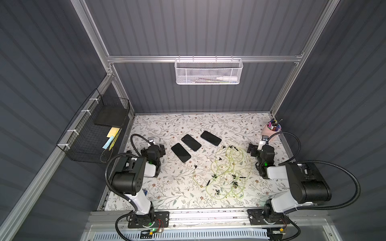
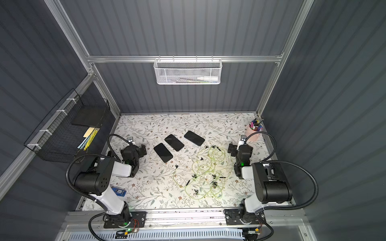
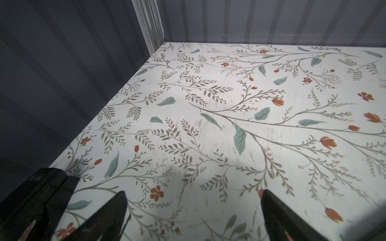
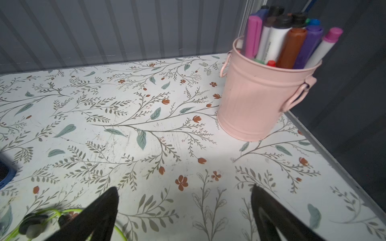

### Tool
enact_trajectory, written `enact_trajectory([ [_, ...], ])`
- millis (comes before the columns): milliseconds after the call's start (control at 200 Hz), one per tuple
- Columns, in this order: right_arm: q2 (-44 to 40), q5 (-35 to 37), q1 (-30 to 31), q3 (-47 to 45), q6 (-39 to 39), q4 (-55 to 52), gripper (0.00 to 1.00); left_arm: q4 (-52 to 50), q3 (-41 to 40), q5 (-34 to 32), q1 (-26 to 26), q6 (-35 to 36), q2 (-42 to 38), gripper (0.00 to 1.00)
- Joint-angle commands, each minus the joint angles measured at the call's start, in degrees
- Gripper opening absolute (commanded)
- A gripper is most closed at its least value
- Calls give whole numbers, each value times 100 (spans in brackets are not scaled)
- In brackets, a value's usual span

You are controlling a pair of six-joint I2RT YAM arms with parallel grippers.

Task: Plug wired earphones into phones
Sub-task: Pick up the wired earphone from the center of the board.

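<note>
Left claw (image 3: 193,192), right claw (image 4: 184,186) both spread wide, empty; pink bucket (image 4: 261,100) packed with coloured markers (image 4: 292,46).

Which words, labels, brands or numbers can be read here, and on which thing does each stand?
Nothing can be read with certainty.
White marker in the pink bucket: dark print along the barrel, too blurred to read.
Blue item beside the left arm's base: pale label, too small to read.
Phones: dark screens, no text visible.
</note>
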Motion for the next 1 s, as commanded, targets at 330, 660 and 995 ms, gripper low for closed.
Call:
enact_trajectory([
  [330,-5,75,32,56,-46,41,99,107,-42,-2,15,77,-1,100],
  [660,7,73,25,75,-43,5,99,108,-38,10,11,71,0,100],
  [995,-978,854,489,979,-166,-2394,99,-1658,605,-8,-44,167,-949,100],
])
